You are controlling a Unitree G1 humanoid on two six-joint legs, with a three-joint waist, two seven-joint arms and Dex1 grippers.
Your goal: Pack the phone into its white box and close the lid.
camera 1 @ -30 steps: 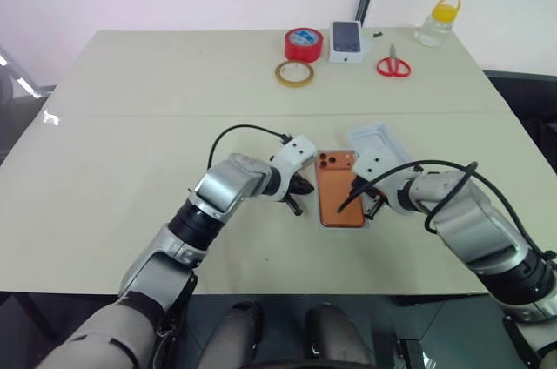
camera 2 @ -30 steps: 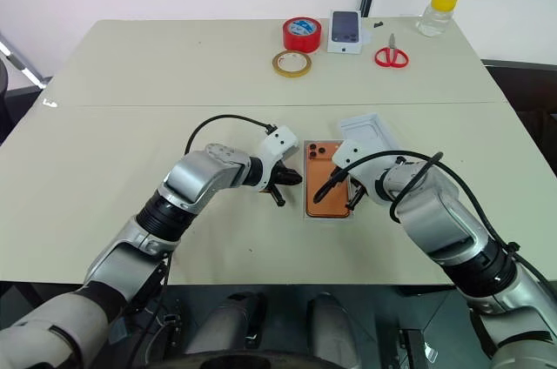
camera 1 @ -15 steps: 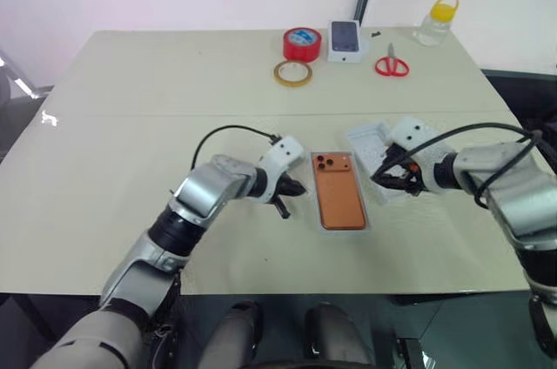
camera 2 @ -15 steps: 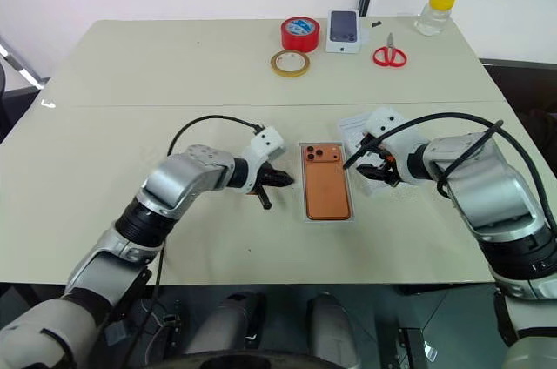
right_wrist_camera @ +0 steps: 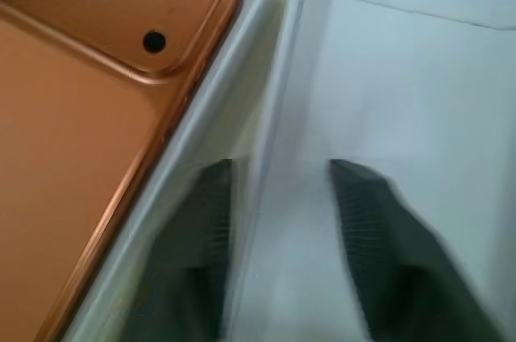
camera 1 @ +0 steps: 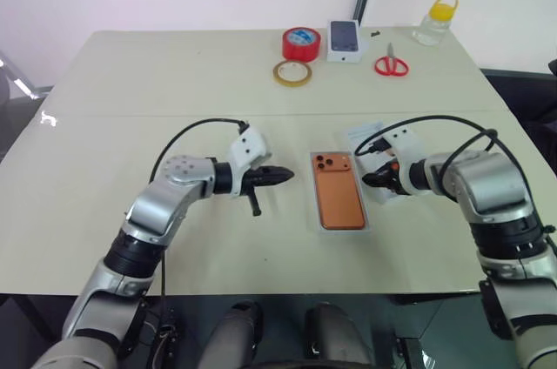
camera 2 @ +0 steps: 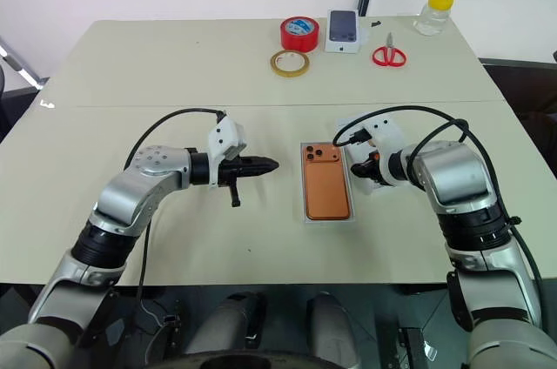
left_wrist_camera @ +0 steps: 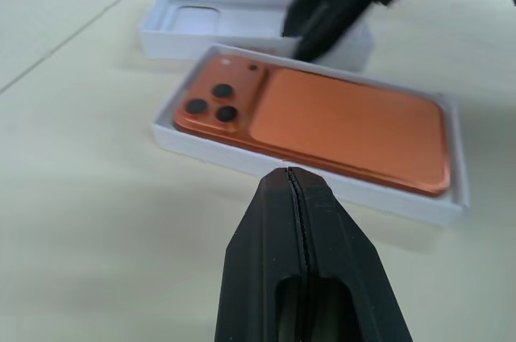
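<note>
The orange phone (camera 1: 338,201) lies camera side up inside the shallow white box (camera 1: 313,215) at the table's middle. Right of it, touching or nearly so, the lid (camera 1: 364,137) lies hollow side up. My right gripper (camera 1: 372,181) points down at the lid's wall nearest the box. In the right wrist view its fingers (right_wrist_camera: 197,221) stand a little apart, one on each side of that wall. My left gripper (camera 1: 283,175) is shut and empty. It hovers left of the box with its tip pointing at it, a short gap between them.
At the table's far edge stand a red tape roll (camera 1: 300,43), a tan tape ring (camera 1: 294,73), a small white box picturing a dark phone (camera 1: 345,40), red scissors (camera 1: 392,64) and a yellow-capped bottle (camera 1: 435,21). Bare tabletop lies to the left and in front.
My right gripper left the phone, moved right to the lid, opened wide, then narrowed around its wall. My left gripper drew back to the left, away from the box, staying shut.
</note>
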